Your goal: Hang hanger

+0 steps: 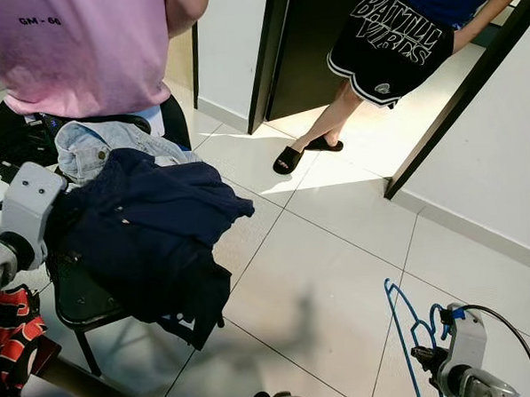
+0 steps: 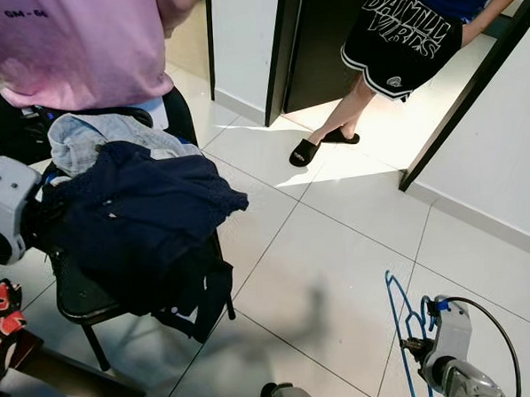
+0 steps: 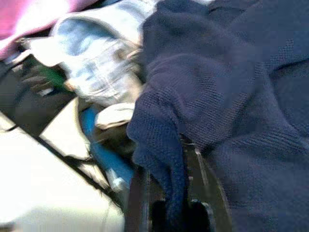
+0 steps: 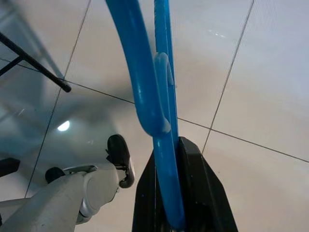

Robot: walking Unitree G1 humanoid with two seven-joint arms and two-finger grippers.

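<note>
Two grippers busy: right gripper (image 4: 166, 212) jaws clamp the blue hanger (image 4: 140, 82), unhung; left gripper (image 3: 176, 212) jaws pinch the navy garment (image 1: 151, 222)

So there's a black chair (image 2: 79, 302) piled with a navy garment (image 2: 137, 223) and a denim jacket (image 2: 88, 137). Right gripper (image 2: 417, 346) sits low over the tiled floor (image 2: 339, 248), next to the blue hanger (image 2: 398, 320). Two people stand nearby.

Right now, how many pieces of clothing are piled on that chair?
2 that I can tell: a navy knit garment draped across the chair, and a pale denim one behind it. More may be hidden underneath.
</note>
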